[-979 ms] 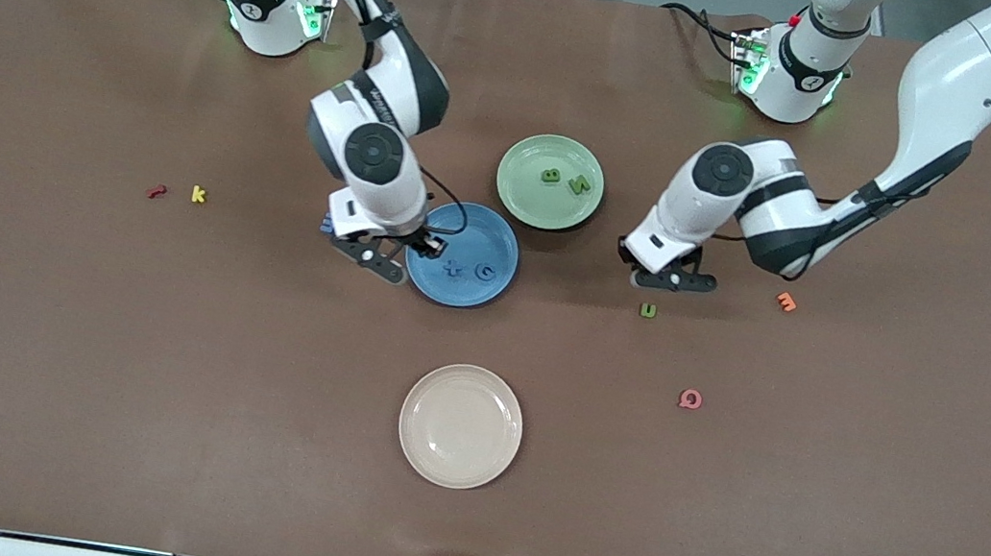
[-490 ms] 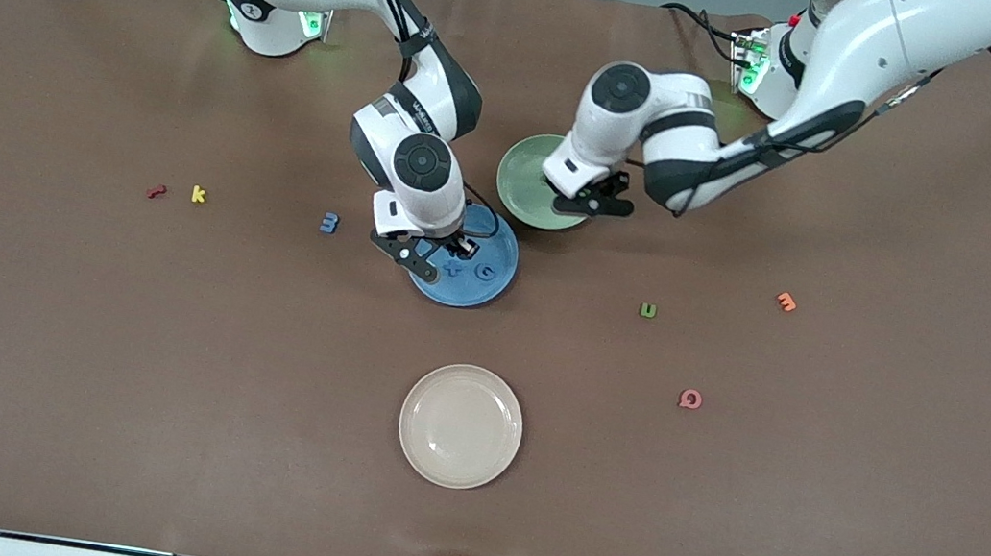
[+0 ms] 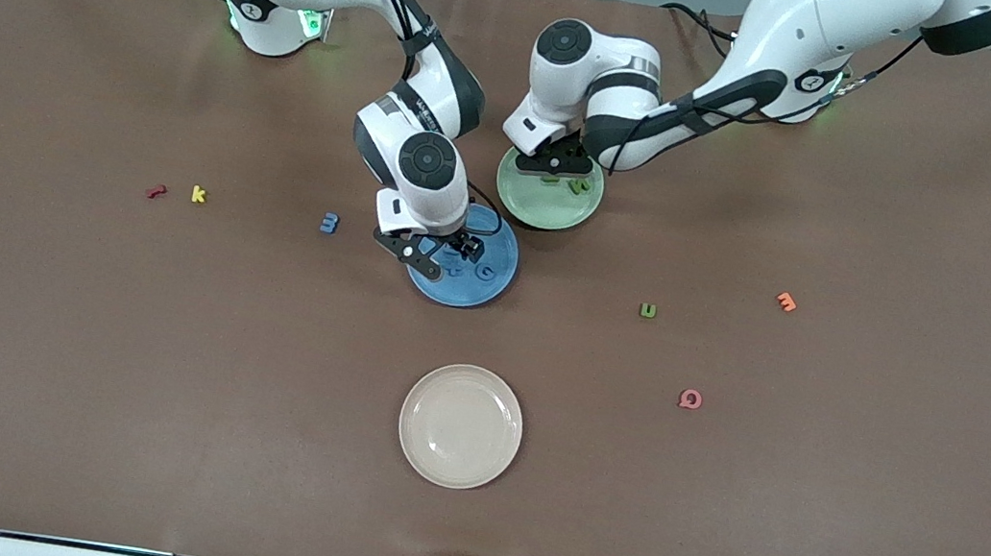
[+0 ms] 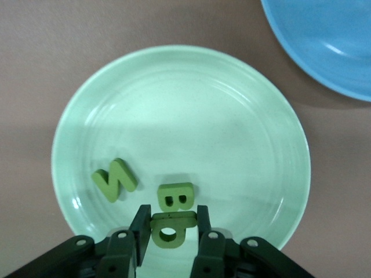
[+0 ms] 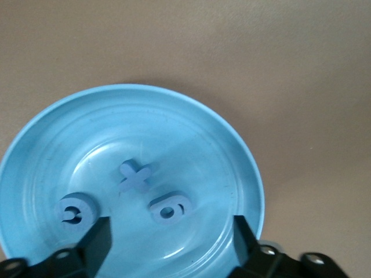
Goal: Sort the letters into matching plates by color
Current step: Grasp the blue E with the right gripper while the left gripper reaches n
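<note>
My left gripper (image 3: pixel 553 167) hangs low over the pale green plate (image 3: pixel 553 212), shut on a green letter b (image 4: pixel 169 230). In the left wrist view a green N (image 4: pixel 115 179) and a green B (image 4: pixel 176 196) lie on that plate (image 4: pixel 243 116). My right gripper (image 3: pixel 436 255) stands open just above the blue plate (image 3: pixel 486 292). The right wrist view shows a blue G (image 5: pixel 75 211), a plus sign (image 5: pixel 135 176) and a 6 (image 5: pixel 169 207) lying on that plate (image 5: pixel 220 139), none touching the fingers (image 5: pixel 95 243). A blue E-shape (image 3: pixel 329 223) and a green u (image 3: pixel 647 310) lie on the table.
A cream plate (image 3: pixel 460 425) sits nearest the front camera. A yellow k (image 3: pixel 198 195) and a red letter (image 3: pixel 157 192) lie toward the right arm's end. An orange letter (image 3: pixel 786 301) and a pink Q (image 3: pixel 690 399) lie toward the left arm's end.
The right gripper moved in over the blue plate and opened, leaving the 6 on it. The left arm carried the b from near the green u to over the green plate.
</note>
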`<state>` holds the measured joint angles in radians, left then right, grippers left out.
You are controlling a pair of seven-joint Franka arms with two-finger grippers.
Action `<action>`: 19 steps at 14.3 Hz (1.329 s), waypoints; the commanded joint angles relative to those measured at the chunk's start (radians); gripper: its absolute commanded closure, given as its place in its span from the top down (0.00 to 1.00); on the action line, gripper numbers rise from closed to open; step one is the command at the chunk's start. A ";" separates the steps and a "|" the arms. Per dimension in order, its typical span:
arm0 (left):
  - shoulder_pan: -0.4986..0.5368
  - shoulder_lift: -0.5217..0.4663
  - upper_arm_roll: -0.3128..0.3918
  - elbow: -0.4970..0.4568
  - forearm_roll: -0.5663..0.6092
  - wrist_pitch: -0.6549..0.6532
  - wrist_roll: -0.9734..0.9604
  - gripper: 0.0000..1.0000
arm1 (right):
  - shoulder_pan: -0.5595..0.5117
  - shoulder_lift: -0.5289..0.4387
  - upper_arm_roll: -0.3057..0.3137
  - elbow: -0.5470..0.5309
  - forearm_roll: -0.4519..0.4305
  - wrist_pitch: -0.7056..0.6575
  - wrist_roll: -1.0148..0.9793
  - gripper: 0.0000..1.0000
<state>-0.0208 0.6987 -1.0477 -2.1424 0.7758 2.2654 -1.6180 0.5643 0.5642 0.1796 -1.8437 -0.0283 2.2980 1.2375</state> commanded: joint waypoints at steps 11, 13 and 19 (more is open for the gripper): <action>-0.160 0.061 0.094 0.161 -0.076 -0.018 -0.042 0.27 | -0.236 -0.251 -0.008 -0.316 -0.019 0.022 -0.498 1.00; -0.160 0.059 0.094 0.159 -0.078 -0.018 -0.040 0.54 | -0.276 -0.271 -0.008 -0.408 -0.018 0.127 -0.608 1.00; -0.090 0.022 0.092 0.150 -0.078 -0.032 -0.023 1.00 | -0.337 -0.268 -0.008 -0.491 -0.018 0.213 -0.786 1.00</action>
<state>-0.1487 0.7511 -0.9556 -1.9942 0.7145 2.2599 -1.6561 0.2411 0.3380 0.1564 -2.2910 -0.0308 2.5026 0.4805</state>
